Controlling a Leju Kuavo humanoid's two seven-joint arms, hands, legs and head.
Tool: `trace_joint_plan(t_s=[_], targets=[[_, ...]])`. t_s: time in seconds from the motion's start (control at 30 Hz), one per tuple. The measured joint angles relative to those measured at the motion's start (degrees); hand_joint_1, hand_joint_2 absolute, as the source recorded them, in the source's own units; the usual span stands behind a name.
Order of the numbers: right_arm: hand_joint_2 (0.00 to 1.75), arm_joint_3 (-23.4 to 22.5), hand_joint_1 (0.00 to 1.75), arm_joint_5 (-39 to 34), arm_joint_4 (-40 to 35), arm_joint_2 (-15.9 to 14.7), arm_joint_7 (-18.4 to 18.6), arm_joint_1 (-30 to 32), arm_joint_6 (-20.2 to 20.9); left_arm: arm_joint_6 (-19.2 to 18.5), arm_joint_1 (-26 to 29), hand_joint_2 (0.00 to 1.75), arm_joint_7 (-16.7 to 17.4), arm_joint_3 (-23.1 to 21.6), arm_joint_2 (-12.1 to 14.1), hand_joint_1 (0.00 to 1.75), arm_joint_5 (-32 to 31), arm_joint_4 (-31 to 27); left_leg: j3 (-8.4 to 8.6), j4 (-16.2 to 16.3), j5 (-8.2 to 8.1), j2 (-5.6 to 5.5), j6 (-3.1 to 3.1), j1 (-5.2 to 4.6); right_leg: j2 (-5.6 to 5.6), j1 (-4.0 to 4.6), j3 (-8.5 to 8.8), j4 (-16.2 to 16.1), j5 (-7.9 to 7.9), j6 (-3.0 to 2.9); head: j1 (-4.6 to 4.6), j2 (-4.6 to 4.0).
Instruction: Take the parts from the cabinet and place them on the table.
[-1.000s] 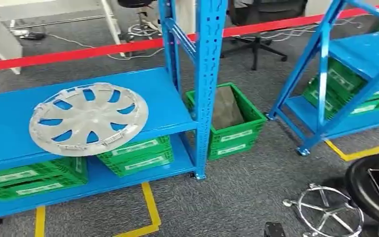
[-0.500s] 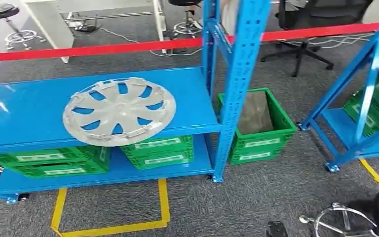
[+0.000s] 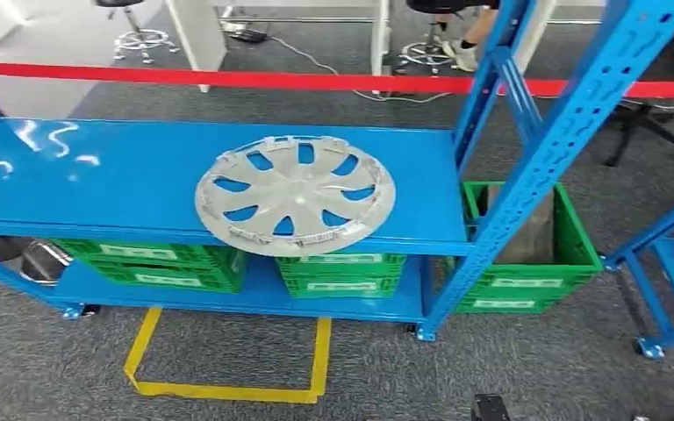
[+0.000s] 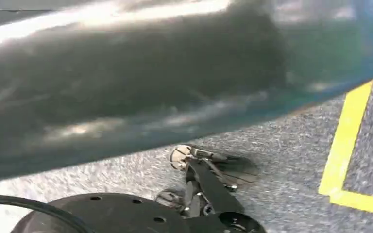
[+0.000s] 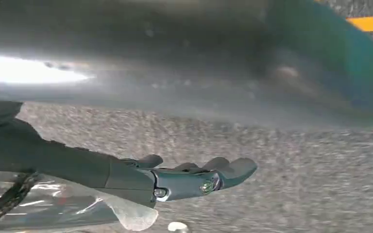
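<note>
Silver: one hubcap on blue cabinet | green crates: four on lower shelf, more on floor | right hand loose, empty | left hand unclear

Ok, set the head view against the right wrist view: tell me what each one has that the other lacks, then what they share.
Head view alone: the silver hubcap lying flat on the blue shelf, green crates on the shelf below, a red barrier tape. Right wrist view alone: the right hand, holding nothing, fingers stretched out over the floor. Shared: the grey carpet and yellow floor tape.
</note>
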Motion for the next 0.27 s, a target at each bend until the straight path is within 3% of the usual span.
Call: trace_joint_plan(t_s=[0.03,0.1,0.17,0.2,0.23,0.27], targets=[[0.00,-0.2,0.00,-0.2,0.0,0.0,0.0,-0.2,0.2,-0.2,0.0,1.75,0.0,0.1,0.0,0.00,0.1,0.0,-0.37,0.6,-0.19,-0.66,-0.28,0.00,0.07,-0.05,0.23,-0.7,0.13,-0.46,0.15,0.00],[0.00,-0.5,0.00,-0.5,0.0,0.0,0.0,-0.4,0.5,-0.9,0.4,1.75,0.0,0.5,0.0,0.00,0.2,0.0,-0.40,0.0,0.04,-0.74,-0.70,0.24,-0.06,0.31,0.71,-0.6,0.27,-1.02,0.07,0.00],[0.00,-0.7,0.00,-0.9,0.0,0.0,0.0,-0.4,0.7,-1.4,0.4,1.75,0.1,0.8,0.0,0.00,0.3,0.0,-0.46,0.3,0.07,-0.61,0.56,0.13,0.05,0.09,0.60,-0.9,0.55,-0.95,-0.07,0.00],[0.00,-0.9,0.00,-1.2,0.0,0.0,0.2,-0.3,0.9,-1.7,0.4,1.75,0.2,0.8,0.1,0.00,0.3,0.0,-0.34,0.2,0.09,-0.59,0.71,0.13,0.04,0.14,0.67,-0.9,0.52,-1.00,0.00,0.00],[1.75,-0.9,0.00,-1.2,0.0,0.1,0.2,-0.3,1.1,-2.0,0.4,1.75,0.2,0.8,0.1,0.00,0.3,0.0,-0.19,0.0,0.09,-0.59,0.71,0.13,0.03,0.19,0.73,-0.9,0.48,-1.05,0.02,0.00],[1.75,-1.0,0.00,-1.4,0.0,0.1,0.2,-0.4,1.2,-2.1,0.3,1.75,0.1,0.9,0.1,0.00,0.3,0.0,-0.08,-0.1,0.09,-0.58,0.71,0.13,0.04,0.22,0.79,-0.9,0.44,-1.15,0.00,0.00]])
